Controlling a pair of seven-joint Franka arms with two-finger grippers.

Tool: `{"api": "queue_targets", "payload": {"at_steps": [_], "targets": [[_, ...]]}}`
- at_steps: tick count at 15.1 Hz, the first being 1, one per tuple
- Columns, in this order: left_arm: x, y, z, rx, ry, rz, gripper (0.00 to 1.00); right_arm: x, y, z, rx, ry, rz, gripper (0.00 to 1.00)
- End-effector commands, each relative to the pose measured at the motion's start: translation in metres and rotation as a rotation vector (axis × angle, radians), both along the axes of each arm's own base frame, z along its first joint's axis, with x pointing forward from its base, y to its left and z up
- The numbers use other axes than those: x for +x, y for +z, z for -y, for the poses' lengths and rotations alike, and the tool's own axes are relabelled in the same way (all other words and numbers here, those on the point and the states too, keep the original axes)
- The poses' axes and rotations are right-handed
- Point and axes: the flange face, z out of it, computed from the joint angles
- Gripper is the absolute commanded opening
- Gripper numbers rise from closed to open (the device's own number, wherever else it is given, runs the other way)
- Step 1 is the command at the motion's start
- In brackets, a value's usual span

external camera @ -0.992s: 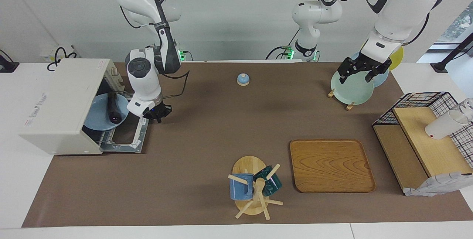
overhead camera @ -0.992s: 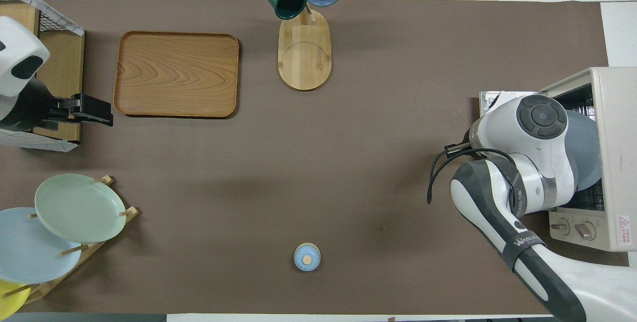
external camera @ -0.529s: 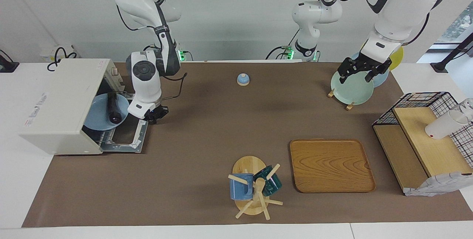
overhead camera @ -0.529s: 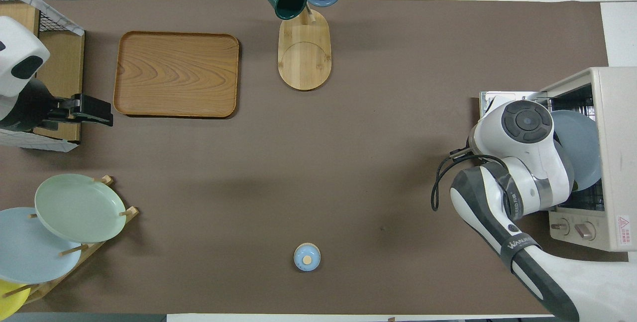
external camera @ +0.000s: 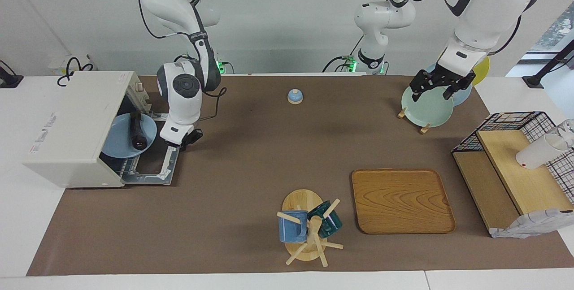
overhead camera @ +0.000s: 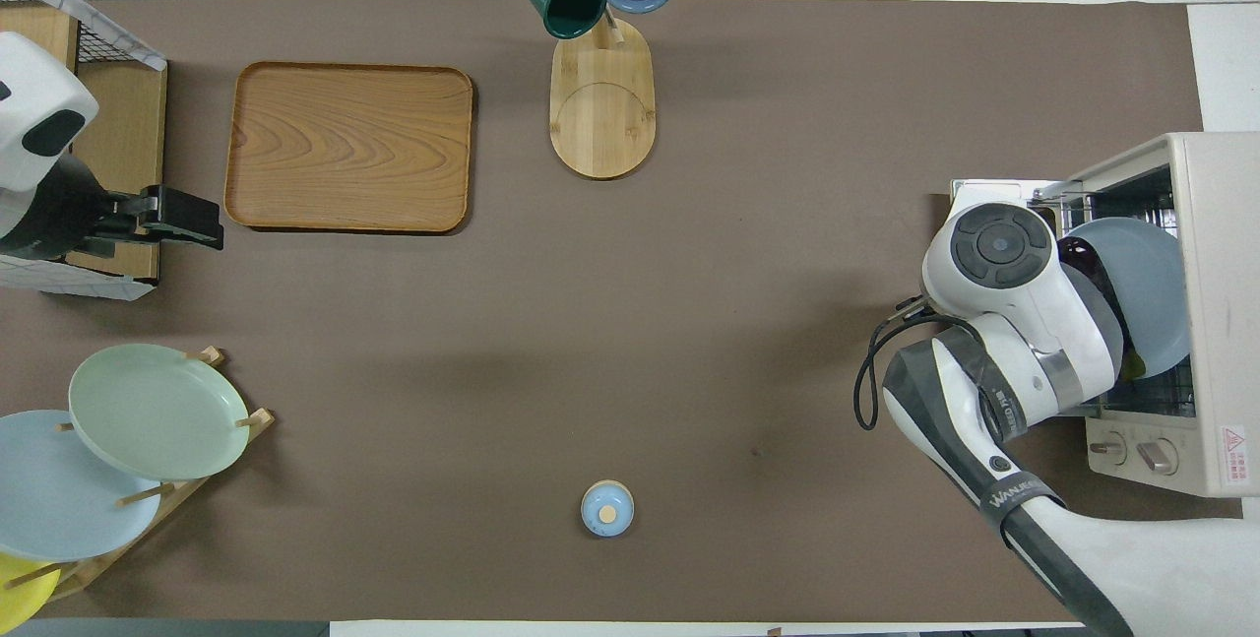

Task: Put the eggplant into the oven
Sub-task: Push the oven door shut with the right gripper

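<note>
Already the eggplant [external camera: 136, 132] is laid on a blue plate [external camera: 117, 144] inside the oven [external camera: 76, 128]; the right gripper [external camera: 183, 140], its opening unreadable, is held over the door [external camera: 152, 166].

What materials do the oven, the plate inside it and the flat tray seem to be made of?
The oven looks like painted sheet metal, off-white and matte, with flat panels. The plate inside it looks like glazed ceramic, smooth pale blue, though it may be plastic. The tray is probably wood, showing clear grain and a slight sheen.
</note>
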Motion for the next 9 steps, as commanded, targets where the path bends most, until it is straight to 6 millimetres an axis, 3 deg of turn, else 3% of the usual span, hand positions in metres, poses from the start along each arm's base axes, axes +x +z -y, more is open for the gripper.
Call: {"api": "queue_targets", "payload": {"at_steps": [1, 4, 9], "targets": [[-0.004, 0.004, -0.005, 0.002, 0.009, 0.004, 1.00, 0.023, 0.047, 0.034, -0.063, 0.029, -0.013, 0.00], [-0.003, 0.004, -0.004, 0.002, 0.008, 0.002, 1.00, 0.022, 0.085, 0.060, -0.017, 0.007, 0.003, 0.00], [-0.003, 0.004, -0.005, 0.002, 0.009, 0.002, 1.00, 0.009, 0.116, 0.110, 0.022, -0.017, -0.021, 0.00]]}}
